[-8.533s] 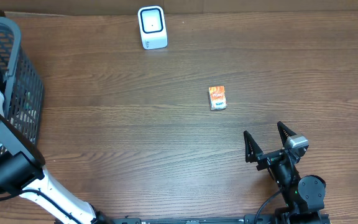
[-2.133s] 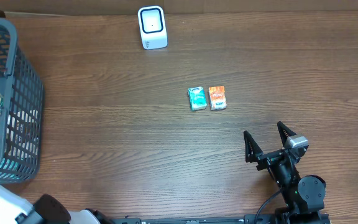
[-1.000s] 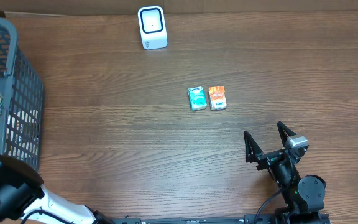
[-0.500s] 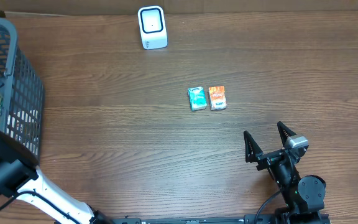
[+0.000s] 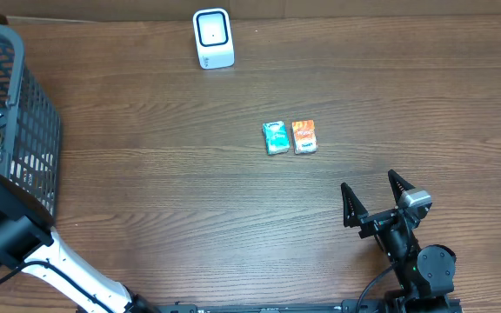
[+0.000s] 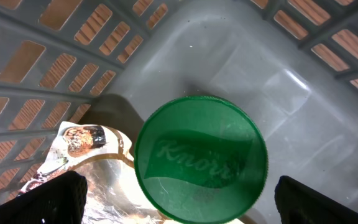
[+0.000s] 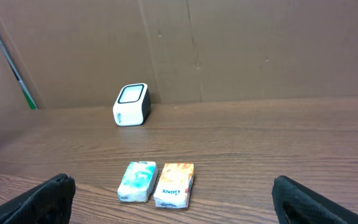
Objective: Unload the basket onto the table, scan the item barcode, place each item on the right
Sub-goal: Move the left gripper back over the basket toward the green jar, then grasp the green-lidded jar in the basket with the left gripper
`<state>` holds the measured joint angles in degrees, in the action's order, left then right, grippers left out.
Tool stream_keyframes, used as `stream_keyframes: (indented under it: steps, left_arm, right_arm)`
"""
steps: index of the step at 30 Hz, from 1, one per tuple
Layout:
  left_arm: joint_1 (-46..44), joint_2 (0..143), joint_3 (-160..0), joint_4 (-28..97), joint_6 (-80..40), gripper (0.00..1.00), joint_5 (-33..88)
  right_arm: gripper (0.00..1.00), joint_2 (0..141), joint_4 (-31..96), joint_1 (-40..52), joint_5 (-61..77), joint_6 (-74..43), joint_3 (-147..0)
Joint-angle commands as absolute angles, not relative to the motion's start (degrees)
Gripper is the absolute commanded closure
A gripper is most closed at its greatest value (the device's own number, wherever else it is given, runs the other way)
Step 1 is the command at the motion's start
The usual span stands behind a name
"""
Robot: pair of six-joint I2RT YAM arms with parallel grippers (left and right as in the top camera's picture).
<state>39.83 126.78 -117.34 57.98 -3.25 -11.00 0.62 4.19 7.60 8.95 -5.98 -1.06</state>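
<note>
Scanner [image 5: 213,38]: small white unit with a dark window, standing on the wooden table [image 5: 146,191] at the far edge, in front of a brown cardboard wall.
Teal packet [image 5: 275,137]: lying flat on the table, nearer the robot than the scanner and off to the scanner's right; well apart from it.
Orange packet [image 5: 304,136]: flat, just beside the teal packet on the side farther from the scanner. The two long edges run parallel, and I cannot tell whether they touch.
Basket [image 5: 24,104]: grey lattice basket, well to the left of the scanner at the table's left end.
Green-lidded jar [image 6: 201,158]: inside the basket, so far left of the scanner. The round lid faces up with "Knorr" moulded into it.
Foil pouch [image 6: 82,146]: in the basket beside the jar, crumpled, partly tucked under the lid's edge in the wrist view.
Left gripper [image 6: 185,202]: inside the basket, directly above the jar. Its fingers are spread wide to either side of the lid and clasp nothing.
Right gripper [image 5: 370,184]: above the table on the near side, farther from the scanner than both packets and to its right. Its fingers are spread wide with nothing between them, and it points toward the packets and the scanner.
Barcode: not readable on any item.
</note>
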Motion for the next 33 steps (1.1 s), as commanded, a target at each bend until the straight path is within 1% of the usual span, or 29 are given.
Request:
stream_keyframes:
  steps: [1, 13, 18, 24, 27, 29, 31, 32, 33]
  left_arm:
    - [39.8, 129.0, -116.6, 57.8, -4.2, 0.01, -12.4]
    - [39.8, 132.5, -116.6, 56.0, -4.3, 0.0, -10.4]
    - [39.8, 132.8, -116.5, 54.7, -4.3, 0.02, -9.3]
    - [39.8, 133.5, -116.4, 52.6, -4.3, 0.02, -8.9]
    - [39.7, 133.7, -116.4, 51.5, -4.3, 0.07, -8.9]
    - [39.7, 133.7, -116.4, 50.7, -4.4, 0.12, -8.9]
    - [39.7, 133.7, -116.4, 50.2, -4.8, 0.15, -8.9]
    - [39.7, 133.7, -116.4, 50.2, -5.0, 0.18, -8.8]
    - [39.7, 133.7, -116.4, 50.2, -4.9, 0.24, -8.4]
  right_arm:
    - [0.0, 0.2, 4.0, 7.9, 8.6, -6.0, -0.4]
    - [0.0, 0.2, 4.0, 7.9, 8.6, -6.0, -0.4]
    - [0.0, 0.2, 4.0, 7.9, 8.6, -6.0, -0.4]
    - [0.0, 0.2, 4.0, 7.9, 8.6, -6.0, -0.4]
    - [0.0, 0.2, 4.0, 7.9, 8.6, -6.0, -0.4]
    - [0.0, 0.2, 4.0, 7.9, 8.6, -6.0, -0.4]
    - [0.0, 0.2, 4.0, 7.9, 8.6, -6.0, -0.4]
    - [0.0, 0.2, 4.0, 7.9, 8.6, -6.0, -0.4]
    - [0.0, 0.2, 4.0, 7.9, 8.6, -6.0, -0.4]
